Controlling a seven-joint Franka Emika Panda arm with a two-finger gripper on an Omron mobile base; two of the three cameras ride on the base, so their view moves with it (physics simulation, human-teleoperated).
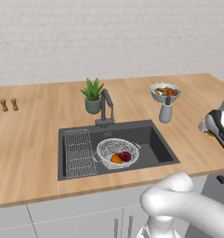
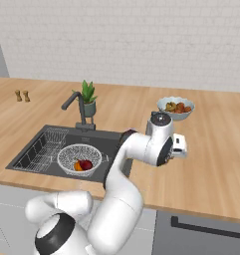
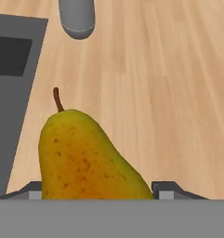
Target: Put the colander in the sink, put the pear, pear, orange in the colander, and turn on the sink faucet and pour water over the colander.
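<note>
We see the gripper [image 3: 97,193] spread wide around the yellow pear [image 3: 85,160], lower centre; contact unclear.

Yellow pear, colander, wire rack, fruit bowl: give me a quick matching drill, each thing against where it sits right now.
Things:
1. yellow pear
2. colander
3. wire rack
4. fruit bowl

Places:
A. left part of the sink
B. counter behind the grey bottle
C. between the claw tips, over the counter
D. middle of the sink, holding the orange and red pear

Pairs: 1-C, 2-D, 3-A, 4-B
</note>
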